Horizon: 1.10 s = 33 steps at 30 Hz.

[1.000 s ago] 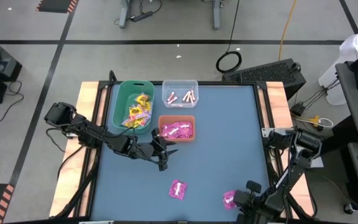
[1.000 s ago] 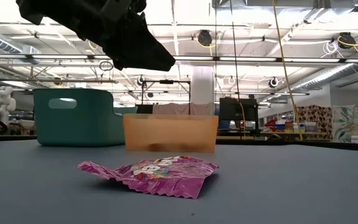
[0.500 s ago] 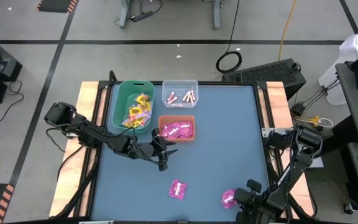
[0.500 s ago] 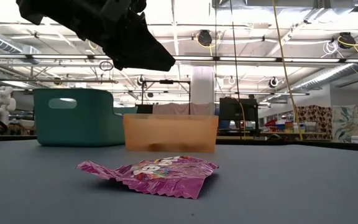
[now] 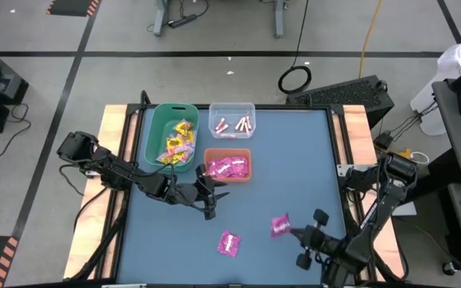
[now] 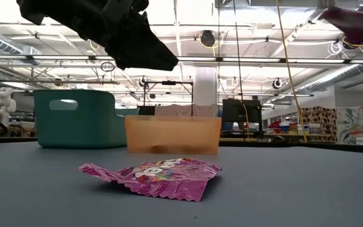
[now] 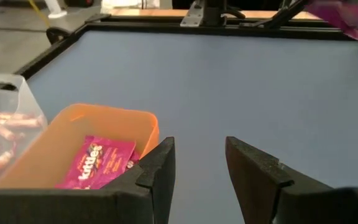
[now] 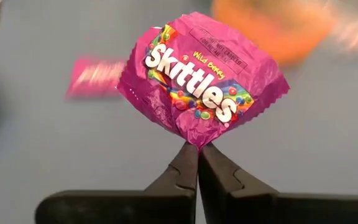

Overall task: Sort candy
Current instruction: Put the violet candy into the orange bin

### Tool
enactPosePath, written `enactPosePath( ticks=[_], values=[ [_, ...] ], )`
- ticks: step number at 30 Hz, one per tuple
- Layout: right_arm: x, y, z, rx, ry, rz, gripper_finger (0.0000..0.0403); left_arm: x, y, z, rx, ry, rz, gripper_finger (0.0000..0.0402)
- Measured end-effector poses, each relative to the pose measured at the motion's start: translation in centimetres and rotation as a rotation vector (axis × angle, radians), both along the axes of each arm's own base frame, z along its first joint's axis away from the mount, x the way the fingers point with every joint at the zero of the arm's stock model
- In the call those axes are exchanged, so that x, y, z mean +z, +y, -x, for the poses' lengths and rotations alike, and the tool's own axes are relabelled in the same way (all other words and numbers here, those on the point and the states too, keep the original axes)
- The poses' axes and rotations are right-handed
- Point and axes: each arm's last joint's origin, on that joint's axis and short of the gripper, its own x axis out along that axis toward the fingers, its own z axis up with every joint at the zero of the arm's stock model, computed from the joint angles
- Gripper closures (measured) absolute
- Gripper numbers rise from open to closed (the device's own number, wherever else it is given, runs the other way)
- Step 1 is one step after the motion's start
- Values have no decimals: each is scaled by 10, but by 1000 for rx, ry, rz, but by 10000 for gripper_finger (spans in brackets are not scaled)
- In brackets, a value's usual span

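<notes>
held packet: magenta Skittles packet (image 8: 201,78) pinched by one corner in my right claw (image 8: 197,152), lifted clear of the bench (image 5: 294,168), over the near-right part.
right claw: fingers (image 8: 182,168) squeezed together on the packet's bottom corner, rest of it sticks up free.
loose packet: second magenta packet (image 5: 229,243) flat on the bench, near edge, left of the held one, apart from it. Same one is front and centre in the low view (image 6: 153,176).
orange bin (image 5: 227,152): past the loose packet toward the far side, already has magenta packets in it.
green bin (image 5: 154,136): left of the orange one, just beside it, yellow packets inside.
clear bin (image 5: 232,108): behind the orange one, pale pink sticks inside.
left claw (image 7: 197,165): hovers just near-left of the orange bin, fingers (image 7: 157,168) partway apart, nothing between them.
in the way: my left arm lies across the left of the bench up to the orange bin's near corner; rest of the bench between held packet and bins is bare.
</notes>
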Motion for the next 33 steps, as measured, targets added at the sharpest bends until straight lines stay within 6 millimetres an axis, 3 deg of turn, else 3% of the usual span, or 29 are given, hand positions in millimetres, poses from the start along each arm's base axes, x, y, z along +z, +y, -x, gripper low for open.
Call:
enactPosePath(
  ticks=[7, 16, 25, 33],
  values=[
    [7, -35, -33, -65, -97, 357, 403, 7, -1, -3, -45, -53, -91, 253],
    [13, -91, -81, -218, -36, 696, 402, 9, 6, -5, -65, -40, -207, 253],
    [16, -138, -106, -412, -27, 739, 402, 8, 18, -8, -54, -11, -278, 253],
    [15, -154, -112, -470, -8, 710, 402, 5, 30, -10, -20, 25, -295, 253]
  ],
)
